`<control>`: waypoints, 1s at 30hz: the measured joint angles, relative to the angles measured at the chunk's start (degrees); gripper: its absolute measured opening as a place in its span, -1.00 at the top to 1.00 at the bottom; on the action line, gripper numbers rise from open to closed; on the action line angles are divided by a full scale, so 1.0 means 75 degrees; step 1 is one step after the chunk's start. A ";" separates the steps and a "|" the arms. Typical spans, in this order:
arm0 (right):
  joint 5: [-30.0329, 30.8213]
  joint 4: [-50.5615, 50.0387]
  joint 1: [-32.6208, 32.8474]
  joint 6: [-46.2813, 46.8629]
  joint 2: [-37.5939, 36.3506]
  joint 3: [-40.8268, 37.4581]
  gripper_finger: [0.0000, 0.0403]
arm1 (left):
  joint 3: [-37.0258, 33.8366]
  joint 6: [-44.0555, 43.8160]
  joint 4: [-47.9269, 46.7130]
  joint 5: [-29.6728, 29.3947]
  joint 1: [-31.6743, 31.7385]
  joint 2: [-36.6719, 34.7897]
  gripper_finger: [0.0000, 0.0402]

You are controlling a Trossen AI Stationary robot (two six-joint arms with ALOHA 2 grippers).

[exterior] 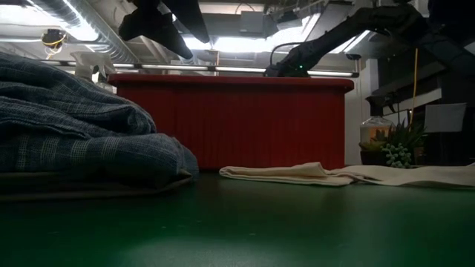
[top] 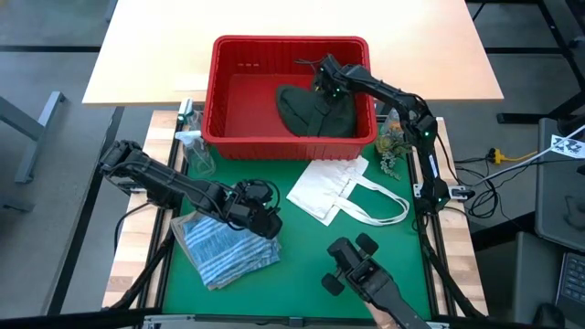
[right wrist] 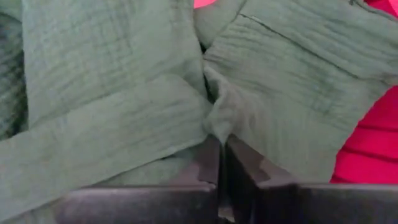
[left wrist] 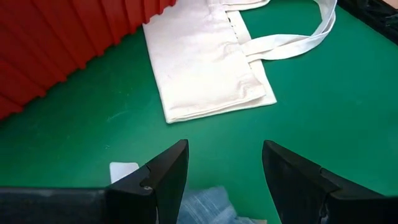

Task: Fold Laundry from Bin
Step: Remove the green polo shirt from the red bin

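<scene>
- The right claw (top: pixel 326 77) reaches down into the red bin (top: pixel 224 137) at the far side of the counter (top: pixel 302 283), over the bin's right half.
- In its wrist view the right claw's (right wrist: pixel 221 163) two fingers are pressed together, pinching a bunched fold of the dark green garment (right wrist: pixel 124 106).
- The dark green garment (top: pixel 315 111) lies crumpled on the bin's floor, toward its right wall.
- The left claw (top: pixel 260 217) hangs over the near left of the green mat, with its fingers (left wrist: pixel 165 177) about half open and nothing between them.
- Right under the left claw sits the folded blue-white striped shirt (top: pixel 219 249), resting on the mat.
- A flat white tote bag (top: pixel 329 189) with loop handles lies on the mat just in front of the bin, between the two arms.
- A small potted plant (top: pixel 391 146) stands by the bin's right front corner.
</scene>
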 joint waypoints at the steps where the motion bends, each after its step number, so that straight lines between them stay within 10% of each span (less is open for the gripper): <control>1: -0.0019 -0.0027 0.0000 -0.0001 -0.0009 0.0000 0.92 | 0.0000 0.0083 0.0000 0.0001 0.0036 0.0000 0.01; 30: -0.1821 -0.1536 0.2191 0.1426 -0.4676 0.0000 0.99 | 0.0000 0.4241 0.2683 -0.0245 0.2594 0.0000 0.01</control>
